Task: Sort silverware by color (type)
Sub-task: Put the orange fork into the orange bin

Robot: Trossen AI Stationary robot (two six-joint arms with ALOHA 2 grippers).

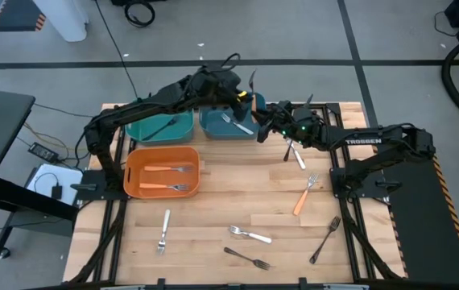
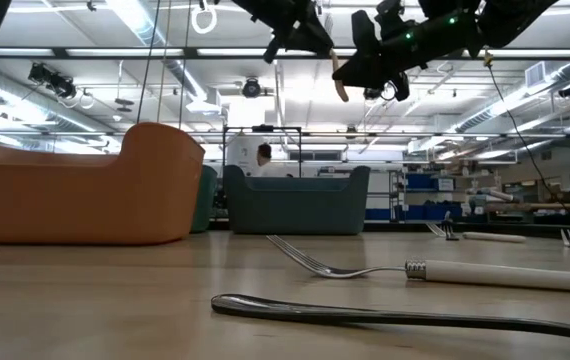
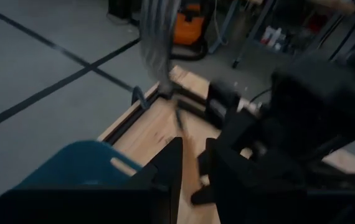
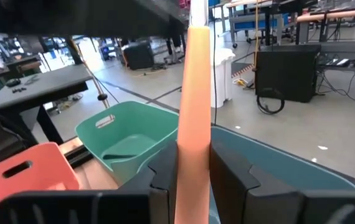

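Both grippers meet in the air above the blue bin [image 1: 213, 129]. Between them is a fork with an orange handle [image 4: 195, 93] and silver tines [image 1: 253, 79]. My right gripper [image 1: 271, 117] is shut on the handle, which stands upright in the right wrist view. My left gripper [image 1: 244, 90] reaches in from the left, its fingers nearly together at the fork's orange handle. In the low view the handle's end [image 2: 338, 80] hangs below the two grippers. Other forks lie on the table and in the bins. My left gripper has the fork's orange handle showing in the narrow gap between its fingers [image 3: 168, 165]. The view is blurred, and the place of contact is hidden by the fingers. The fork is lifted clear of the table. My right gripper pinches the orange handle [image 4: 194, 155] between its two fingers [image 4: 162, 180], which lie across it. The handle stands upright and reaches up to the left gripper. The fork is clear of the table, over the blue bin.
Orange bin [image 1: 133, 173] holds two orange-handled forks; green bin [image 1: 183, 121] holds a black fork; the blue bin holds a silver one. Loose forks on the wood: silver [image 1: 163, 231], [image 1: 250, 234], [image 1: 296, 153], orange-handled [image 1: 303, 196], black [image 1: 246, 258], [image 1: 324, 239].
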